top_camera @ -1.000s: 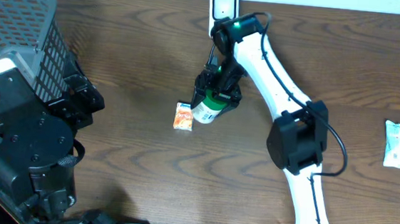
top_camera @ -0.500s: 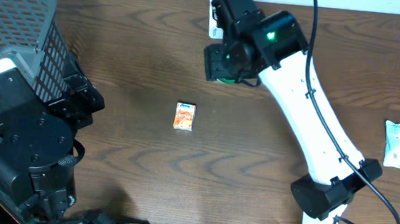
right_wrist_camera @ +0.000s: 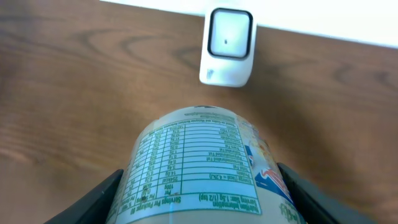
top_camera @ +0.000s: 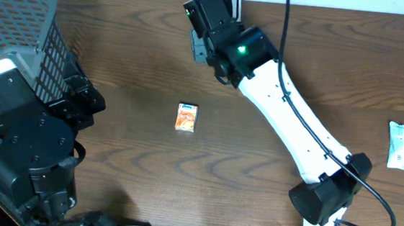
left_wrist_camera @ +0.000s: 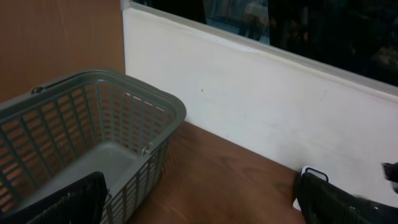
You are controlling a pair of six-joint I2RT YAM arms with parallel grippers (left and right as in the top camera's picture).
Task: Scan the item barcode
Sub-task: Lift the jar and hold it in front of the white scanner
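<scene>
We hold the bottle [right_wrist_camera: 205,168] clamped in the right pincer [right_wrist_camera: 205,202], lifted before the scanner [right_wrist_camera: 227,46] at twelve o'clock.
We judge it rigid, smooth-walled, fairly light and apt to twist, so grip across its round body and leave the label clear. The left pincer [left_wrist_camera: 202,204] gapes idle by the basket [left_wrist_camera: 155,106], at nine o'clock on the counter [top_camera: 119,63].

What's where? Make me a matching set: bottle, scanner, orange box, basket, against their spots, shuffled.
Things:
1. bottle
2. scanner
3. orange box
4. basket

Spots:
a. far left corner of the table
b. lying alone mid-table
c. held in the right gripper
d. standing at the table's far edge

Pairs: 1-c, 2-d, 3-b, 4-a
</scene>
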